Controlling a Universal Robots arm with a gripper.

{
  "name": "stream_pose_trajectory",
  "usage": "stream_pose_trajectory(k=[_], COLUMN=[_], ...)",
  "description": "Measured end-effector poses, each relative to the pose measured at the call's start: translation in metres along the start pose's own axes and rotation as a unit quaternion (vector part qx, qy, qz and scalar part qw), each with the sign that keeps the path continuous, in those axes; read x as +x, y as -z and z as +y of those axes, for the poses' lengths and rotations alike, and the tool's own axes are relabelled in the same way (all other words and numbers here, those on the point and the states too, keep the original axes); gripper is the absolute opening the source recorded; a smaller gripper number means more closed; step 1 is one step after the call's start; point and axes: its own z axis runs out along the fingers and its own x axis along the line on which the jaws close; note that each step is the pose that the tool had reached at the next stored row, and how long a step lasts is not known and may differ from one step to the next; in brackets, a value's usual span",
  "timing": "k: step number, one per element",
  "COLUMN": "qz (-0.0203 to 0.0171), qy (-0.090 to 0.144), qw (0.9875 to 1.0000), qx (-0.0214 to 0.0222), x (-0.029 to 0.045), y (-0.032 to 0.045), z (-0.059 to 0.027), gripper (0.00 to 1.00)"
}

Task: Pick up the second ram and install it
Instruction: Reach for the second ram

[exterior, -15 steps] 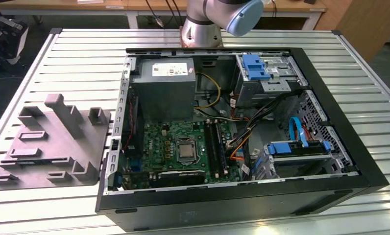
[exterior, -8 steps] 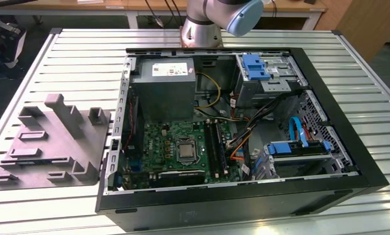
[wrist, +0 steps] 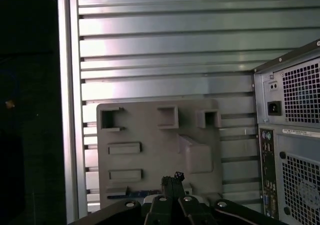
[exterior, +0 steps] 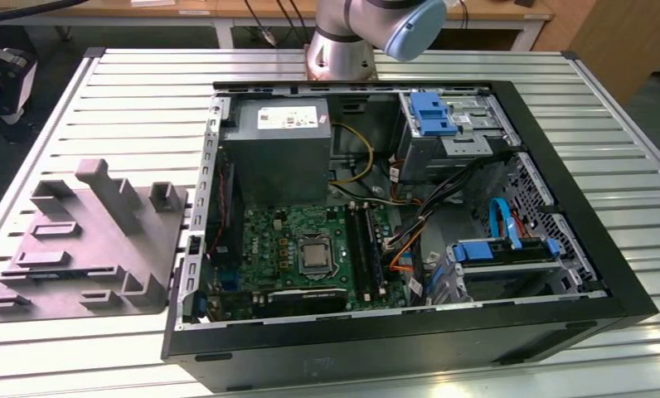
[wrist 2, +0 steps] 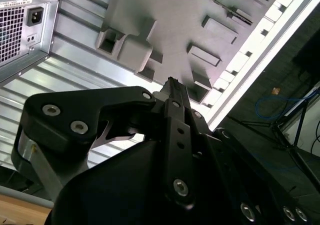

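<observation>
Fingers (wrist: 167, 185): clenched, you see nothing between them; over gray holder (wrist: 150, 130).
Case (exterior: 579, 174): open on tabletop (exterior: 142, 108); holds motherboard (exterior: 297, 232), power supply (exterior: 274, 145), drive bays (exterior: 452, 124).

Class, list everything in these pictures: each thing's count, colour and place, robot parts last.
Table: one, silver, slatted, under everything.
Computer case: one, black, open, on the table.
Circuit board: one, green, inside the case.
Power supply: one, grey, inside the case.
Drive brackets: two, blue, inside the case.
Holder: one, grey, on the table, exterior view's left of the case.
Arm: one, silver and pale blue, beyond the case.
End effector: one, black, shut, aimed at the holder.
</observation>
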Motion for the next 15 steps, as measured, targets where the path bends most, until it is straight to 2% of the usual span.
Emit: stream_pose_trajectory(k=[15], qz=[0.0001], qy=[0.0], qw=[1.0], qx=[0.0], x=[0.0089], y=[-0.0043], z=[-0.019], gripper=[0.1])
